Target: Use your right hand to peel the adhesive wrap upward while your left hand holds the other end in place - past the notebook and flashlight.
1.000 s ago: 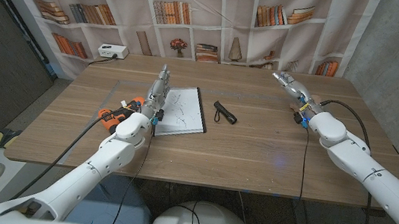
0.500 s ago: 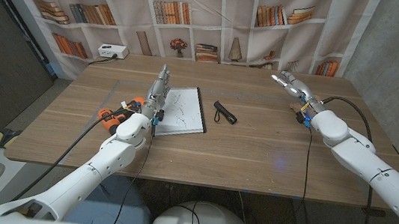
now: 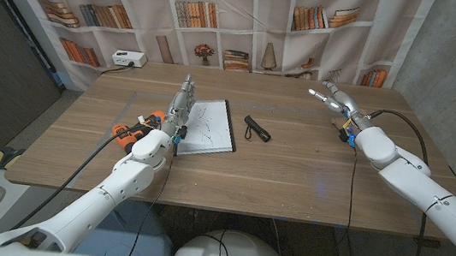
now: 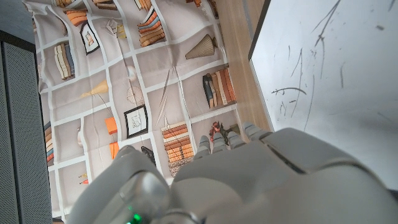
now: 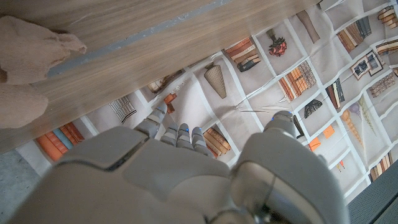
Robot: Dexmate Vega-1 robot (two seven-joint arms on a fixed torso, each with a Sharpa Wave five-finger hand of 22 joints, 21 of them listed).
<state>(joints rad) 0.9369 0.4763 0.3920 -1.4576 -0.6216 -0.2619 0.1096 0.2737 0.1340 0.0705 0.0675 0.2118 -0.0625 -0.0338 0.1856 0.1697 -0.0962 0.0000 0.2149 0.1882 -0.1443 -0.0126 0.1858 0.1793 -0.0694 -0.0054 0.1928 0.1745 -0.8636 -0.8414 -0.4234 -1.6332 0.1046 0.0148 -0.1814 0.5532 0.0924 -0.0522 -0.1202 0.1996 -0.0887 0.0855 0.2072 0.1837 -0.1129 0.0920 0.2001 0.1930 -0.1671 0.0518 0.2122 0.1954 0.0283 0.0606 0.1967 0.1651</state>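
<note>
An open white notebook [image 3: 209,127] lies left of the table's middle, with a small black flashlight [image 3: 256,129] to its right. My left hand [image 3: 181,104] stands at the notebook's left edge with its fingers stretched toward the far side and nothing in them. The notebook page [image 4: 329,81] also appears in the left wrist view. My right hand [image 3: 333,98] hovers over the far right of the table, fingers spread and empty. A pale grey-blue strip [image 5: 149,34], possibly the adhesive wrap, runs along the wood in the right wrist view. In the head view I cannot make it out.
A white power strip [image 3: 128,59] sits at the table's far left corner. An orange and black part [image 3: 130,131] sits by my left wrist. A bookshelf-printed backdrop [image 3: 249,18] hangs behind the table. Beige soft lumps [image 5: 31,56] lie on the wood in the right wrist view.
My right hand has turned slightly, nearly in place, its thumb now showing apart from its fingers. The left hand, notebook and flashlight have not moved.
</note>
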